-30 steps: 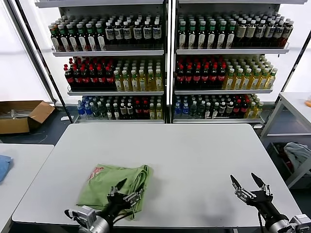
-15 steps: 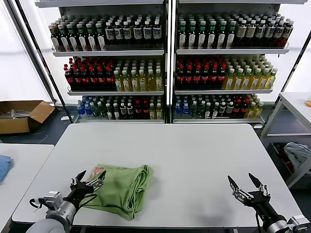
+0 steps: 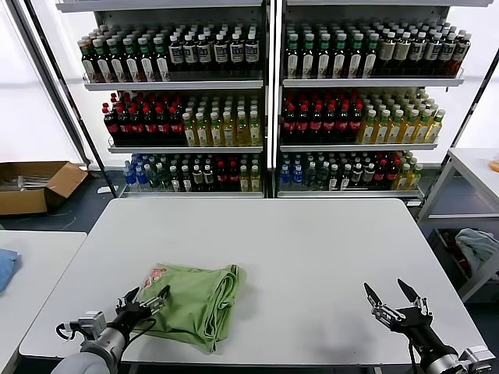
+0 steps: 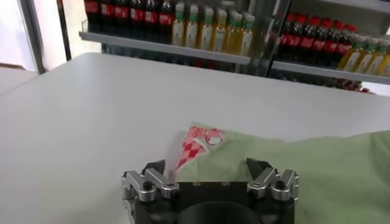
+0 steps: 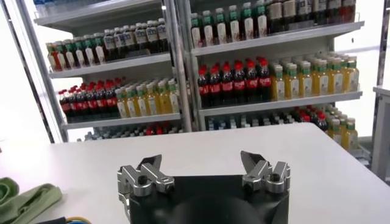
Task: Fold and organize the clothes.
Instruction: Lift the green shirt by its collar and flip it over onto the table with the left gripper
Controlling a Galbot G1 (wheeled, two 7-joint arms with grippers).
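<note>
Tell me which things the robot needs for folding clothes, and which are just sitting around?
Needed for the job:
- folded green shirt on the white table
- left gripper, open at the shirt's edge
- right gripper, open, waiting

Just sitting around:
- shelves of bottles
- cardboard box

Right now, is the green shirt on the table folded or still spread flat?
Folded. The green shirt lies as a compact bundle with layered edges along one side and a corner of red-and-white print showing. The open left gripper is at its edge.
</note>
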